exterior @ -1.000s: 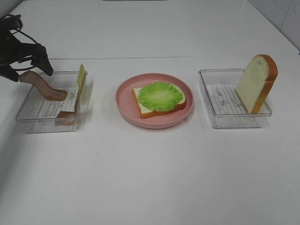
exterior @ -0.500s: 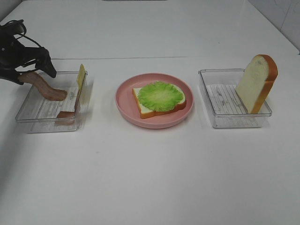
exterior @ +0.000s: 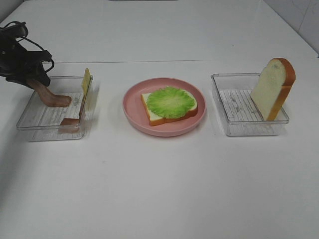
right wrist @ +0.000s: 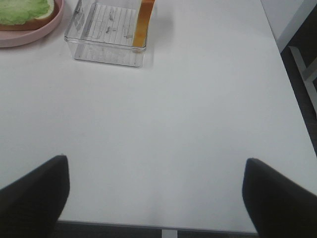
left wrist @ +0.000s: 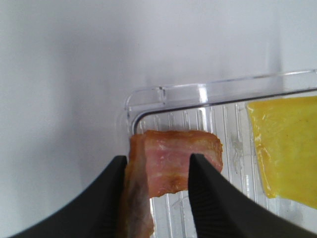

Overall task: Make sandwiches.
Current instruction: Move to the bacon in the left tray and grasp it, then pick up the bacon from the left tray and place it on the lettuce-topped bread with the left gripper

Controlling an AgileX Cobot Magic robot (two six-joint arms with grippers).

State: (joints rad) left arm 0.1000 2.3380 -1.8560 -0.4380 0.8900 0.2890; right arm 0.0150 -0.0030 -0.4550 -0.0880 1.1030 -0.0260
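Note:
My left gripper (exterior: 35,79) is at the far left corner of the left clear tray (exterior: 30,124), shut on the raised end of a brown-pink bacon strip (exterior: 50,97); the strip's other end rests on the tray floor. In the left wrist view the bacon strip (left wrist: 171,161) sits between the black fingers of the left gripper (left wrist: 159,158). A yellow cheese square (exterior: 86,82) leans on the tray's right wall. A bread slice (exterior: 152,117) topped with lettuce (exterior: 171,101) lies on the pink plate (exterior: 132,112). My right gripper (right wrist: 156,193) is open over bare table.
A second bacon piece (exterior: 70,123) lies at the left tray's near right corner. A bread slice (exterior: 273,88) stands on edge in the right clear tray (exterior: 234,129). The white table's right edge (right wrist: 292,84) shows in the right wrist view.
The left gripper's jaws came down around the bacon strip's raised end and closed on it. Plate, bread and right tray are as before.

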